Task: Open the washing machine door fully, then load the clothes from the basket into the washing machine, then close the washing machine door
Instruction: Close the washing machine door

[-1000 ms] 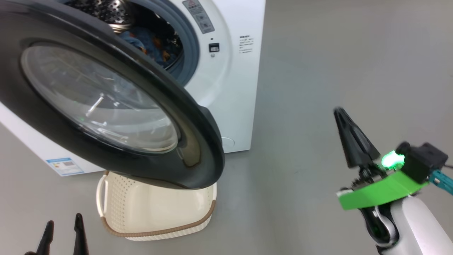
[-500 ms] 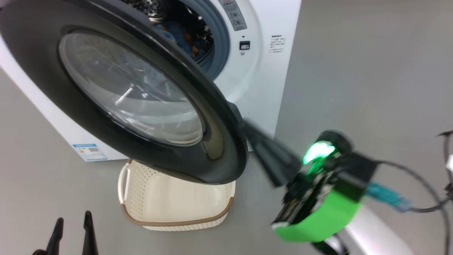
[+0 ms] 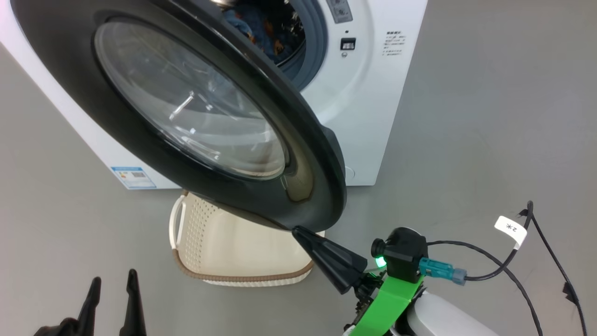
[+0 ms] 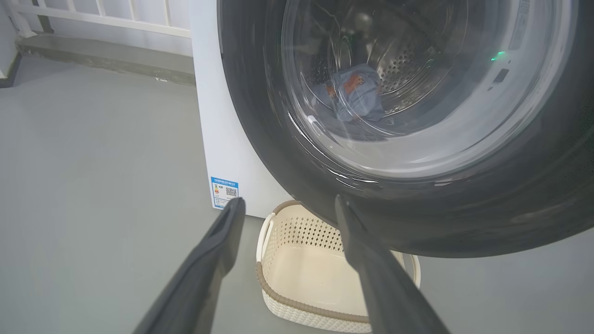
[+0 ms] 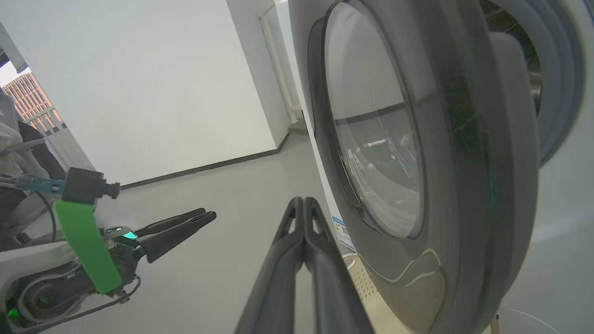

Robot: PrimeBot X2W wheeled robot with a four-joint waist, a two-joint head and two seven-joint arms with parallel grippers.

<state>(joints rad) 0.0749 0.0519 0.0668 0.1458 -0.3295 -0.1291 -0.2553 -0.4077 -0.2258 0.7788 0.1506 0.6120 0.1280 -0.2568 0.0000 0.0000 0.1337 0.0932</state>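
The washing machine door (image 3: 154,154) stands partly open, its glass bowl facing me. Behind it the white washing machine (image 3: 373,116) shows its drum mouth, with the blue printed clothes (image 3: 266,32) lying inside. Through the door glass the clothes (image 4: 357,93) show again in the left wrist view. The cream basket (image 3: 224,252) sits on the floor under the door, and its inside (image 4: 315,273) looks bare. My right gripper (image 3: 298,232) is shut, its tip right at the door's lower rim; I cannot tell whether they touch. My left gripper (image 3: 114,275) hangs open at lower left, holding nothing.
Grey floor lies open to the right of the machine. A black cable with a white tag (image 3: 510,231) trails from the right wrist. A blue label (image 3: 133,176) marks the machine's lower front corner. A white wall and railing (image 4: 97,18) stand behind the machine.
The head view has shifted, so the machine sits further right. My right gripper swung from raised at the right down and left to the door's lower rim. The left gripper stays open.
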